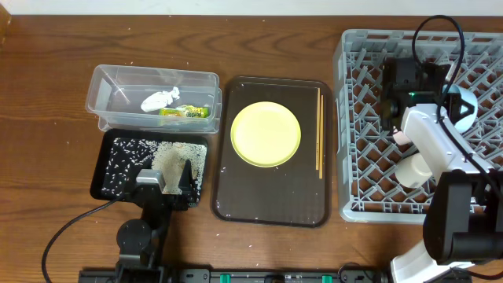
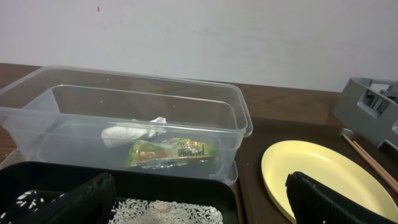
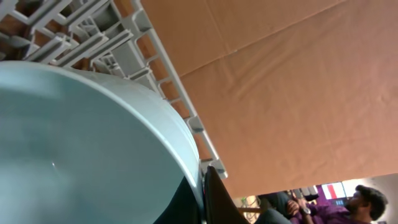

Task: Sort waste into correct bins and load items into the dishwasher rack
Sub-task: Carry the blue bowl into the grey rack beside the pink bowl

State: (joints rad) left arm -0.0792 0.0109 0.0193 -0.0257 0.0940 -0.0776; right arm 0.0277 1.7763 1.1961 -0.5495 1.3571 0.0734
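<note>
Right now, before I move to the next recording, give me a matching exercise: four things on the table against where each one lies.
Things:
1. wrapper
2. rice
3. plate
4. chopsticks

Places:
A. brown tray, along its right side
B. clear tub
C. black tray
D. brown tray, middle

Pairs: 1-B, 2-C, 3-D, 4-A
</note>
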